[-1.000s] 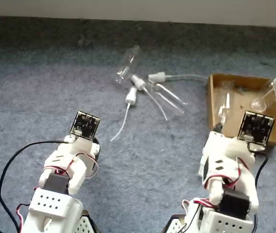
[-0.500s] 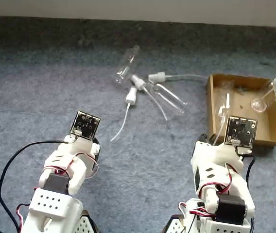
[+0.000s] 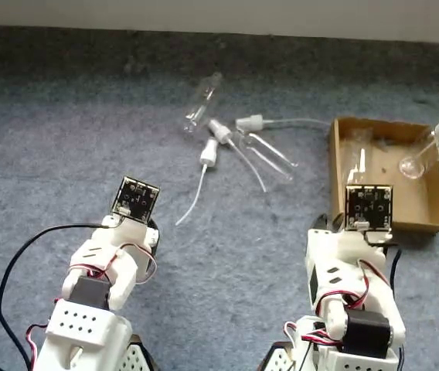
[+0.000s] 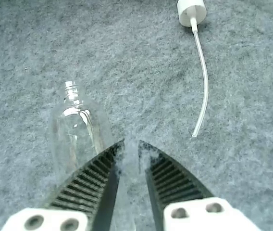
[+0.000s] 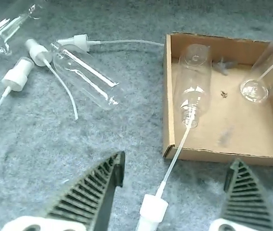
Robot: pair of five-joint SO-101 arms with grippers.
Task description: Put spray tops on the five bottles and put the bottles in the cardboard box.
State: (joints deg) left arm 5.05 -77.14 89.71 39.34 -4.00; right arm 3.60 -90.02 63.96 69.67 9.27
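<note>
Right gripper [image 5: 177, 162] stands released, jaws wide, just short of the box [image 5: 223, 156]. Spray top [image 5: 151, 211] lies between the jaws, head outside, tube running straight ahead into the bottle [image 5: 193, 82] inside. We judge this arm nearer.

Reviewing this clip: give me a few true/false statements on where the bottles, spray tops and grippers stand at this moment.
1. The right gripper is open. True.
2. The cardboard box is empty. False: a lying bottle and a leaning bottle are in it.
3. The uncapped bottle lies by the left gripper. True.
4. Every spray top is fitted on a bottle. False: a loose spray top lies on the carpet.
</note>
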